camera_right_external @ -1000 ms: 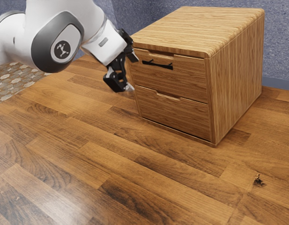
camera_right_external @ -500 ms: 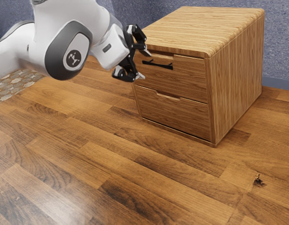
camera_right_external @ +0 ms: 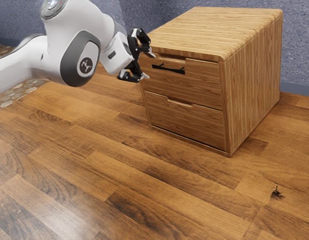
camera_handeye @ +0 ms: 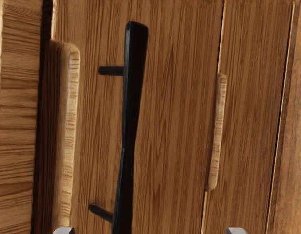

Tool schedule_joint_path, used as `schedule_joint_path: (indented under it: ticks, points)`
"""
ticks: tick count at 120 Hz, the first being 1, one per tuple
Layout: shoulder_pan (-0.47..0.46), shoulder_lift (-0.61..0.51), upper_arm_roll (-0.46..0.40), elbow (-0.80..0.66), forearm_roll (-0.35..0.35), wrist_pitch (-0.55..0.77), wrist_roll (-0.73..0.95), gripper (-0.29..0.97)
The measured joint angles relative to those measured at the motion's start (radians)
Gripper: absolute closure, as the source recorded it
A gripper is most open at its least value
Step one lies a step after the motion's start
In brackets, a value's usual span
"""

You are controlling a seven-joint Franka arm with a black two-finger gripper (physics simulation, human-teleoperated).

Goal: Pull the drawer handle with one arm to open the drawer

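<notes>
Exterior view: Locate the wooden cabinet (camera_right_external: 249, 75) standing on the plank floor (camera_right_external: 119, 180). The upper drawer (camera_right_external: 204, 82) carries a black bar handle (camera_right_external: 168, 69). The handle's long axis is horizontal, running along the drawer front from the exterior view's left toward its right. The lower drawer (camera_right_external: 187, 119) sits directly beneath. The arm enters from the exterior view's left. The gripper (camera_right_external: 144, 63) hovers at the cabinet's front corner, just beside the handle's nearer end and apart from it. Its fingers are spread, one above the other.

Wrist view: The handle (camera_handeye: 128, 136) stands off the upper drawer (camera_handeye: 174, 97) on two short posts. Its long axis runs crosswise to the line between the two fingertips (camera_handeye: 64, 229). The bar lies between them, nearer one side.
</notes>
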Motion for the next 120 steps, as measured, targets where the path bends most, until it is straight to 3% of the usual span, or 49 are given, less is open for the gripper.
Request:
schedule_joint_path:
  ticks: [120]
  points:
    - [-0.016,0.083,-0.029,0.057,0.001,0.019,0.075,0.29]
